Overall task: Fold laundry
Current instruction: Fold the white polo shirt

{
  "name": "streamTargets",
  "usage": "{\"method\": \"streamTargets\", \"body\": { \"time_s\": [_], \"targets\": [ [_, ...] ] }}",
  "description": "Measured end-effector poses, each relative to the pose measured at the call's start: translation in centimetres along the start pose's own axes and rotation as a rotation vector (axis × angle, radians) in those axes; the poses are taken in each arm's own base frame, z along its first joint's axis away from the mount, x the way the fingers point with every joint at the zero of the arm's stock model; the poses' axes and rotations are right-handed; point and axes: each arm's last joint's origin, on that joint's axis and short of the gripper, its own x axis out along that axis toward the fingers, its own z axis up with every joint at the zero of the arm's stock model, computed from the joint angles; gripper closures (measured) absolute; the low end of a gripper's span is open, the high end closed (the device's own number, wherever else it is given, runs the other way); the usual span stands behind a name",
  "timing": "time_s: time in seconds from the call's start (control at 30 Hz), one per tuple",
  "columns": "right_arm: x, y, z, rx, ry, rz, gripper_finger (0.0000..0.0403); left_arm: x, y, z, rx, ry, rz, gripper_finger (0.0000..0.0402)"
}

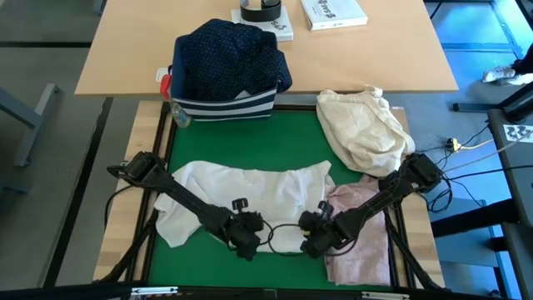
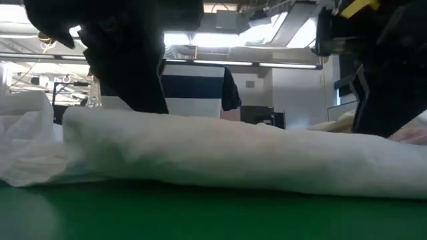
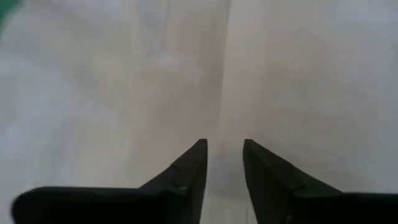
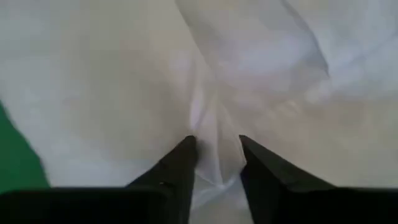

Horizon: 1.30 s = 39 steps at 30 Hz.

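While both arms lean low over the near edge of the green-covered worktop (image 1: pixel 287 133), the step in hand looks like the laying-down of a fold in the white, soft cotton shirt (image 1: pixel 250 196), which lies spread across the lower middle of the high view. The left gripper (image 1: pixel 246 237) sits at the shirt's near hem, lower centre of that frame, and the right gripper (image 1: pixel 313 237) just beside it to the right, near where the shirt meets the pale pink crumpled top (image 1: pixel 360 233) at lower right. In each wrist view the jaws stand slightly spread: the left pair shows a clear gap with white cloth beneath and nothing between them, while a thin pleat of white cloth lies in the gap of the right pair, which I judge to be loosening rather than pinching. The low view shows the shirt as a long rolled ridge along the green surface. Next, I would expect the arms to lift clear without dragging the hem, then take a fresh hold for the following fold. Farther back, at right of centre, rests a cream-beige cloth bundle (image 1: pixel 364 129), and at upper centre a navy white-dotted shirt (image 1: pixel 226 54) is heaped in a navy fabric bin with white stripes (image 1: pixel 225 107).
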Motion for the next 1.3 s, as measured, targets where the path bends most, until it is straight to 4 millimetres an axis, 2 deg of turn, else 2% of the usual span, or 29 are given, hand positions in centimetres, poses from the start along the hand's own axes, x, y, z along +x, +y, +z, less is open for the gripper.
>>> {"method": "streamTargets", "body": {
  "time_s": [0.13,0.23,0.37,0.47,0.6,0.73,0.93,1.07,1.3],
  "targets": [
    [-2.6,-0.2,1.1,-0.032,0.019,0.063,0.0237,-3.2,1.2,1.4,-0.035,0.006,-0.089,0.0278],
    [-5.0,-0.7,1.7,-0.055,0.0,0.079,0.0221,-6.3,2.6,1.6,-0.066,-0.03,-0.068,0.0275],
    [-7.3,-1.1,2.7,-0.033,-0.097,0.149,0.0215,-9.7,4.3,0.6,-0.072,-0.039,0.017,0.0279],
    [-7.7,0.1,3.0,-0.026,-0.198,0.23,0.0215,-10.2,4.6,-0.7,-0.066,-0.01,0.032,0.0283],
    [-5.3,1.6,2.3,-0.021,-0.237,0.283,0.0214,-8.4,4.5,-3.5,-0.051,0.079,0.052,0.0284],
    [-2.1,1.5,1.8,0.051,-0.211,0.187,0.0214,-6.4,4.9,-6.7,-0.101,0.19,0.1,0.0285],
    [1.1,0.9,1.7,0.037,-0.146,0.061,0.0214,-5.4,4.5,-9.6,-0.148,0.296,0.058,0.0285],
    [3.0,-0.3,1.7,-0.024,-0.085,-0.049,0.0214,-4.8,3.3,-11.7,-0.233,0.372,-0.063,0.0285],
    [4.3,-2.5,3.2,-0.209,-0.027,-0.139,0.0214,-5.1,-1.1,-14.5,-0.526,0.356,-0.371,0.0285]
  ]
}}
